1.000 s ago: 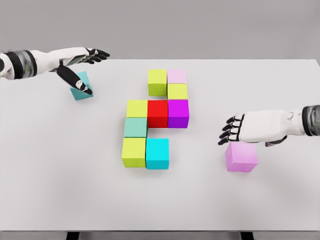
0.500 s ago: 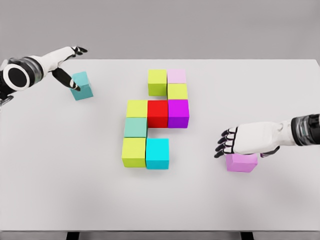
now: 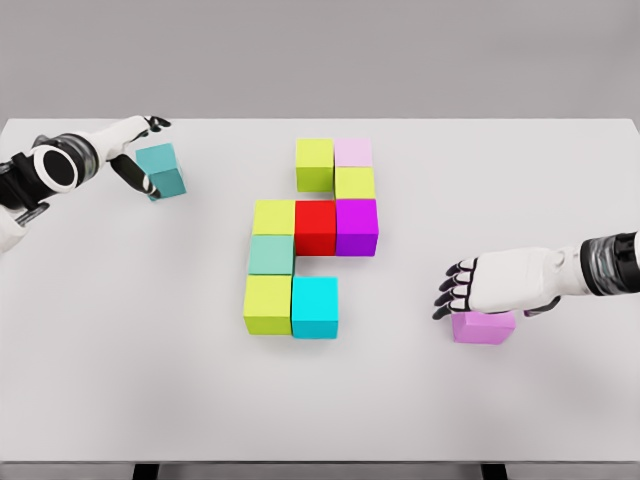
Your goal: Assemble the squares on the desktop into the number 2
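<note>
A teal cube [image 3: 161, 169] sits at the table's far left, slightly tilted. My left hand [image 3: 143, 150] is open beside it, thumb on its left side and fingers behind its top. A violet-pink cube [image 3: 483, 326] lies at the right, mostly covered by my right hand [image 3: 456, 287], whose palm hovers flat on top with its fingers spread past the cube's left edge. In the middle stands the block figure: lime [image 3: 314, 163], pale pink [image 3: 353, 152], lime [image 3: 355, 183], red [image 3: 315, 226], magenta [image 3: 357, 226], lime [image 3: 273, 216], sea-green [image 3: 271, 255], lime [image 3: 267, 304] and cyan [image 3: 315, 305] cubes.
Everything rests on a white table [image 3: 120, 350] whose front edge runs along the bottom of the view. A grey wall lies behind the far edge.
My left arm drew back to the left and its hand stayed open beside the teal cube. My right hand sank down onto the violet-pink cube and now hides most of its top.
</note>
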Action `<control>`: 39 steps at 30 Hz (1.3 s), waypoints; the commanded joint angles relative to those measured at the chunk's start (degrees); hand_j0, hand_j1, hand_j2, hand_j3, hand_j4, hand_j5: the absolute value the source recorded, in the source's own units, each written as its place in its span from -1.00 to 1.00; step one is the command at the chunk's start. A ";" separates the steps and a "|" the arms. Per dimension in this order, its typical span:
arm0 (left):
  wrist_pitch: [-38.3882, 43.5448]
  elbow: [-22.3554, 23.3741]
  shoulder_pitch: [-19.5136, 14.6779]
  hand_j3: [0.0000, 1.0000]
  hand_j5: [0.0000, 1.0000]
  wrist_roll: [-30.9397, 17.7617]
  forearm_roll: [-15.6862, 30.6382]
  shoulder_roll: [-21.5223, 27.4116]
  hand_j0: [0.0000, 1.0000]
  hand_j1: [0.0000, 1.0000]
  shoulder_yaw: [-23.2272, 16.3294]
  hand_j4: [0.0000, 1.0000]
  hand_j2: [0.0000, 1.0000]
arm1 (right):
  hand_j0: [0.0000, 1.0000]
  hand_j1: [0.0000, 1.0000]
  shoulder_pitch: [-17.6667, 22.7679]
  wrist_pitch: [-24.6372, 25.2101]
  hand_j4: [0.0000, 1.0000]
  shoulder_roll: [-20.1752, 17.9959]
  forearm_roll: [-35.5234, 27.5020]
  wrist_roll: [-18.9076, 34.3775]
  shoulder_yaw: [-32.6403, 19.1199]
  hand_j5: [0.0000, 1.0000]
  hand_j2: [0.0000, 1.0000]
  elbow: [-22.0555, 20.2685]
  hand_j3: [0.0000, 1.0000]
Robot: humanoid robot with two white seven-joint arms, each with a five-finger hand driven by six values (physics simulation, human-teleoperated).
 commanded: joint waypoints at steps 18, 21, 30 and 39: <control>-3.14 13.57 1.49 1.00 1.00 0.13 -3.58 -7.58 1.00 1.00 0.53 1.00 1.00 | 0.23 0.23 0.53 0.11 0.23 0.67 -0.42 -0.01 -0.56 0.23 0.23 0.44 0.23; -3.31 13.75 1.49 1.00 1.00 0.13 -3.58 -7.58 1.00 1.00 0.53 1.00 1.00 | 0.23 0.23 0.18 0.11 0.23 1.98 -1.48 -0.01 -0.82 0.23 0.23 1.15 0.23; -3.40 15.77 1.49 1.00 1.00 0.13 -4.28 -8.46 1.00 1.00 0.70 1.00 1.00 | 0.47 0.47 0.00 0.11 0.47 3.65 -2.44 -0.01 -2.84 0.47 0.47 2.46 0.47; -3.40 16.03 2.02 0.87 0.87 0.22 -4.45 -8.90 0.87 0.87 0.70 0.87 0.87 | 0.50 0.50 -1.32 0.11 0.50 8.05 -4.55 -0.01 -2.84 0.50 0.50 4.40 0.50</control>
